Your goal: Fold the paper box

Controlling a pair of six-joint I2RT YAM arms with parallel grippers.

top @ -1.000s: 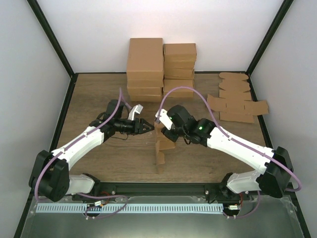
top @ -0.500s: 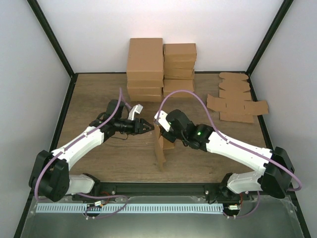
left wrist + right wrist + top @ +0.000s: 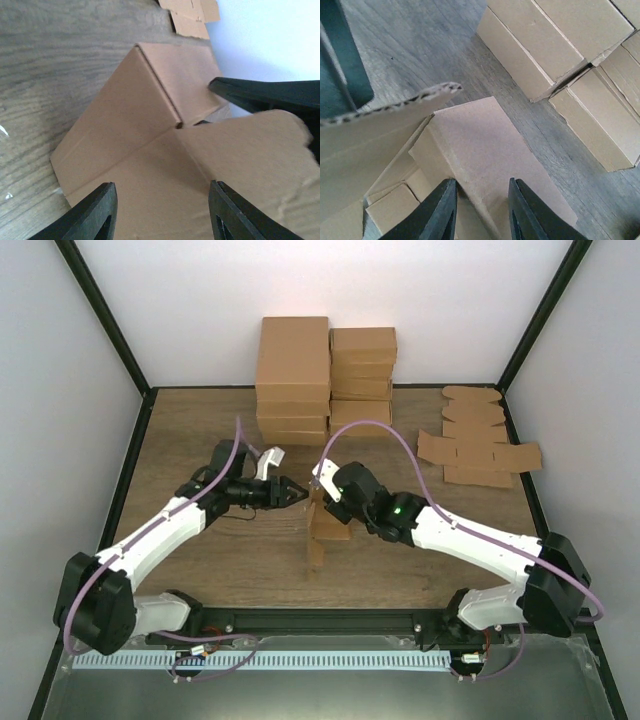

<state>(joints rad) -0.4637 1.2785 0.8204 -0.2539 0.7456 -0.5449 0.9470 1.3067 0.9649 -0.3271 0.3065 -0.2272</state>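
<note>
Half-folded paper box (image 3: 316,538) is standing on edge, a bit tilted. Left gripper (image 3: 296,492) gapes wide at a flap, while the right gripper (image 3: 324,508) is closing on a panel.

We see the paper box (image 3: 130,125) as matt brown kraft cardboard with a rough corrugated cut edge, and the table (image 3: 45,60) as matt, grained wood.

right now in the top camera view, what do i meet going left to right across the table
left gripper → paper box → flat cardboard blanks. The stacked cartons at the back span both the gripper and the box, so they are left out of the order.
</note>
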